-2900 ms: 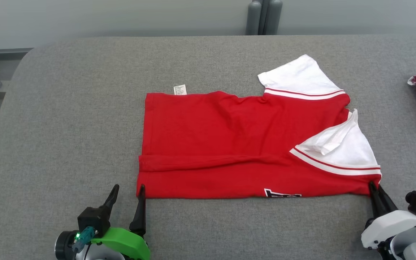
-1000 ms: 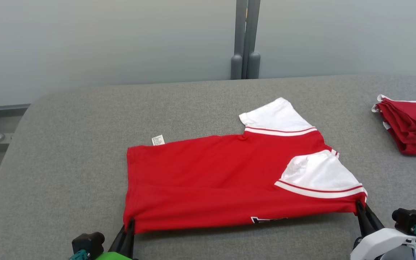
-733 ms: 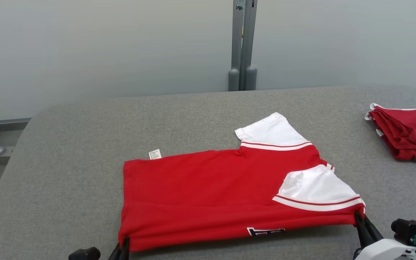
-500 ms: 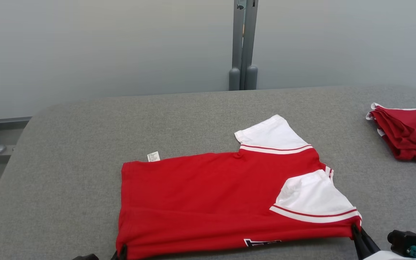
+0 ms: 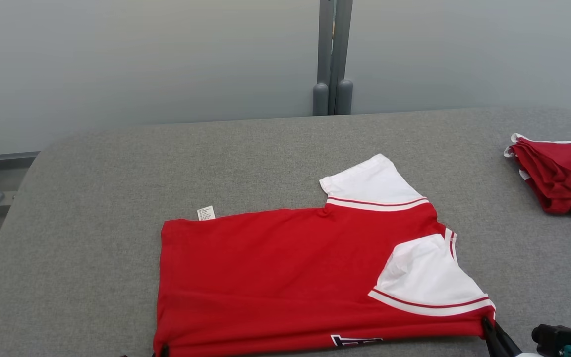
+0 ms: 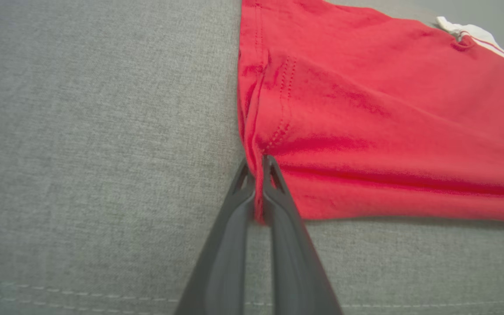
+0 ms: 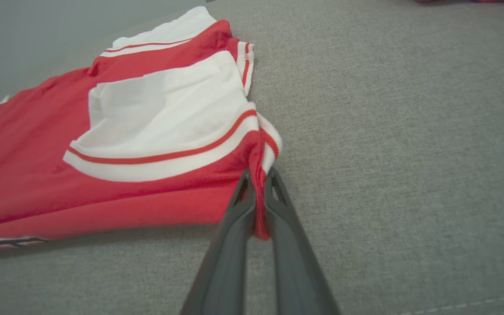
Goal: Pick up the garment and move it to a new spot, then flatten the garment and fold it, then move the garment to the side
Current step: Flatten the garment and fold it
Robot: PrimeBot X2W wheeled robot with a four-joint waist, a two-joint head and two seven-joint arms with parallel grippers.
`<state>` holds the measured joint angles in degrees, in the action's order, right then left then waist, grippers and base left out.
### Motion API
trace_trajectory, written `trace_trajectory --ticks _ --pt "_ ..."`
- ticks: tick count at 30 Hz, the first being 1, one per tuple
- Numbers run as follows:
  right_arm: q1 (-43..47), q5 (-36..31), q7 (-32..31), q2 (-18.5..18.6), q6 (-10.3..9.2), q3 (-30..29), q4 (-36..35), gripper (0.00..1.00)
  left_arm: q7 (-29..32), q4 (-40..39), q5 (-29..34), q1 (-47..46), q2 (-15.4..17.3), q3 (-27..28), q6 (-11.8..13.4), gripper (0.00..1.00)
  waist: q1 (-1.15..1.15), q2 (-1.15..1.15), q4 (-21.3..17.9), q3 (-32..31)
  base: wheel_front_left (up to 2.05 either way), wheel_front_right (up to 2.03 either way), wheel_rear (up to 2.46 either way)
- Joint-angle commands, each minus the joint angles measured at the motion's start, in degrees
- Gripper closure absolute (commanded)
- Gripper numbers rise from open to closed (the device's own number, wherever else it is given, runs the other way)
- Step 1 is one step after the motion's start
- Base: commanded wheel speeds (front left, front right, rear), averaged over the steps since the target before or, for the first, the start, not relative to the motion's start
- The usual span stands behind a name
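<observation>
Closed since the earlier frame, left jaws now pinch the near-left corner of the garment [image 5: 275,277], right jaws clamp its near-right corner, near edge still on the bench [image 5: 92,198].

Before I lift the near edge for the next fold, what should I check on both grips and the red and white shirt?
Left gripper shut on the red and white cotton T-shirt's near left corner: ok.
Right gripper shut on its near right corner: ok.
Near white sleeve folded onto the body: ok.
Far white sleeve tucked in: not ok, it sticks out.
Folded red garment pile apart from the shirt: ok.
</observation>
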<state>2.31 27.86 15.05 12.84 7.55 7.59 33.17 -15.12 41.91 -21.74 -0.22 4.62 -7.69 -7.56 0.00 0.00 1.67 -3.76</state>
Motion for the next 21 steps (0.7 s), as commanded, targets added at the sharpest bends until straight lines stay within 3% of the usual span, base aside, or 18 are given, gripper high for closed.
trace_trajectory --ticks 1,3,4,5,6,12,21 --pt "0.7 0.4 0.1 0.7 -0.13 -0.2 0.1 1.00 0.0 0.1 0.3 1.0 0.4 0.6 0.1 1.00 0.00 0.00 0.0 0.1 0.00 0.00 0.00" --pt "0.5 0.4 0.1 0.6 -0.13 -0.3 0.1 1.00 0.0 0.3 0.8 1.0 0.1 0.9 0.1 1.00 0.00 0.00 -0.1 0.1 0.00 0.00 0.00" --pt "0.4 0.2 0.1 0.6 -0.13 -0.7 -0.1 0.87 0.0 0.3 1.1 0.9 0.0 1.2 0.1 0.65 0.00 0.00 -0.1 0.1 0.00 0.00 0.00" --pt "0.4 -0.1 0.1 0.5 -0.14 -1.0 -0.2 0.20 0.0 0.3 1.4 0.9 -0.2 1.6 0.1 0.09 0.00 0.00 0.0 0.1 0.00 0.00 0.00" --pt "0.4 -0.4 0.1 0.4 -0.13 -1.4 -0.2 0.00 0.0 0.3 1.9 0.8 -0.2 2.0 0.3 0.00 0.00 0.00 0.0 0.1 0.00 0.00 0.00" --pt "0.7 -6.9 0.1 -0.4 -0.11 -6.1 -3.8 0.00 0.0 -3.6 6.4 1.3 -0.9 4.7 2.5 0.00 0.00 0.00 0.3 0.6 0.00 0.00 0.00" --pt "-3.4 -11.3 0.1 -2.1 -0.11 -0.6 -4.3 0.00 0.0 -8.3 10.0 -1.2 -1.4 5.5 1.7 0.00 0.00 0.00 1.5 2.2 0.00 0.00 0.00"
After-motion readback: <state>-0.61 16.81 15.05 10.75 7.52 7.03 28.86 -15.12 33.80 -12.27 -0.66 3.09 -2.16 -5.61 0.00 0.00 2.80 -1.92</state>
